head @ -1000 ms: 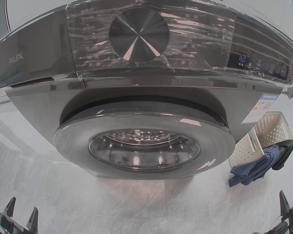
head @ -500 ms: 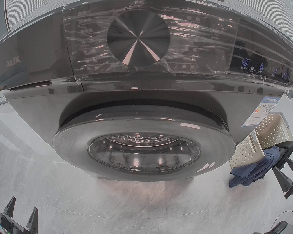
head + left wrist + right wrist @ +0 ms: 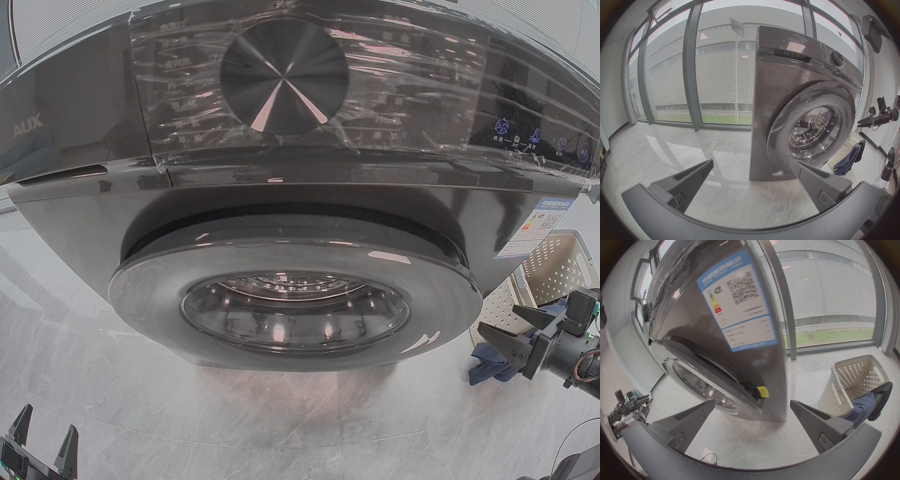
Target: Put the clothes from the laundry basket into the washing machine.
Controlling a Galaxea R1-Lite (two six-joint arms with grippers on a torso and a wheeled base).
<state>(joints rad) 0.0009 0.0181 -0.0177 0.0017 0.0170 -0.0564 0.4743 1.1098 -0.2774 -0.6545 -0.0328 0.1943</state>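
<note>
The black right pincer is held level on the right side, its tips pointing left and spread apart. The black left pincer sits low on the left, tips upward and parted.

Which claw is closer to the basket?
The right gripper, up beside the basket; the left gripper is low at the opposite side.

Pale marbled floor is spreading under the left gripper; tall windows are standing beyond it, showing a ribbed building and grass.
</note>
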